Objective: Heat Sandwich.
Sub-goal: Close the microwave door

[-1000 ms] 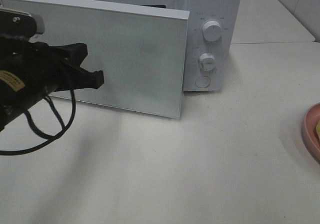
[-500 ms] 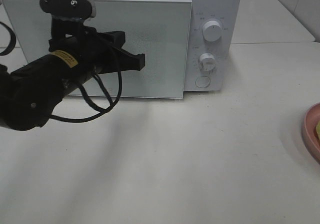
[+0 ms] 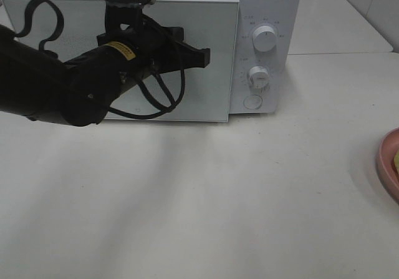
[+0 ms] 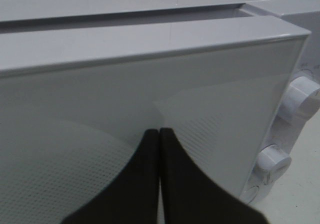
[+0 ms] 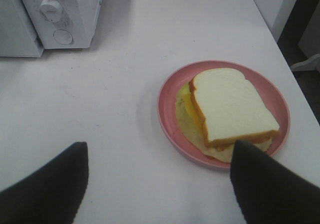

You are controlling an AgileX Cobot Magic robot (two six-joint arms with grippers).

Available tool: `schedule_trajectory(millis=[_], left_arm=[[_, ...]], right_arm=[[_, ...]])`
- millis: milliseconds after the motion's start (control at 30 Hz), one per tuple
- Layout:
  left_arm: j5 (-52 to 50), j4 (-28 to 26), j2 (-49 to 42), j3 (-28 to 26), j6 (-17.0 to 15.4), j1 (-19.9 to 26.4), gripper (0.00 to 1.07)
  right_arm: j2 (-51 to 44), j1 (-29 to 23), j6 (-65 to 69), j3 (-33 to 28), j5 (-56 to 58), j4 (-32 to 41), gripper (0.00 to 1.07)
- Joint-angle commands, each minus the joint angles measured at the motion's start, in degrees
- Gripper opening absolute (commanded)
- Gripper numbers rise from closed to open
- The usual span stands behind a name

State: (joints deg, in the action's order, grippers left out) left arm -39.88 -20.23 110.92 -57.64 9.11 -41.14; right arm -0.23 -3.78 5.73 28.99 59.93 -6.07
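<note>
A pale, smooth surface (image 3: 249,191) is seen under even light, with a white microwave (image 3: 265,42) set at its 12 o'clock edge in the exterior high view. The sandwich (image 5: 227,108) is shown in the right wrist view as a square slice of cream bread with a tan crust, laid over yellow filling and a pale lower layer; it is carried on a round salmon-pink plate (image 5: 167,108). In the exterior high view only a sliver of that plate (image 3: 388,160) is caught at the 3 o'clock edge, well apart from the microwave, and the bread is not seen there. The right end effector (image 5: 160,184) is spread wide above the surface, nothing being held, one finger lying just over the plate's rim. The left end effector (image 4: 159,139) is pressed narrow, its black fingers touching each other, and is pointed at the glossy, dot-patterned door (image 3: 212,85). Two round white knobs (image 3: 264,40) and a round button are set in the control panel.
</note>
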Motion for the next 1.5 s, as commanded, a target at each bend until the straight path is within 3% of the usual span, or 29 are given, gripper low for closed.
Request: schedule_trajectory(millis=[33,333,567,967,1500], left_arm=[[1.2,-0.6,1.8,-3.0,0.2,-0.2,0.0],[2.8,-2.6,4.4,-8.4,1.6,-0.2,0.0],[3.8,-5.1,6.8,-12.1,5.4,0.1,0.0],[4.0,-6.5,7.2,-12.5,5.2,2.3,0.0],[6.1,-5.8,6.9,-12.5,6.0,1.5,0.0]], right_arm=[[-1.5,0.4,-0.6,-0.1,-0.4,-0.3,0.76],[-1.5,0.4,-0.6,-0.1,-0.4,-0.3,0.76],[-1.5,0.4,-0.6,-0.1,-0.4,-0.3,0.76],[-1.5,0.4,-0.6,-0.1,-0.4,-0.3,0.76],[-1.5,0.4,-0.6,-0.1,-0.4,-0.3,0.76]])
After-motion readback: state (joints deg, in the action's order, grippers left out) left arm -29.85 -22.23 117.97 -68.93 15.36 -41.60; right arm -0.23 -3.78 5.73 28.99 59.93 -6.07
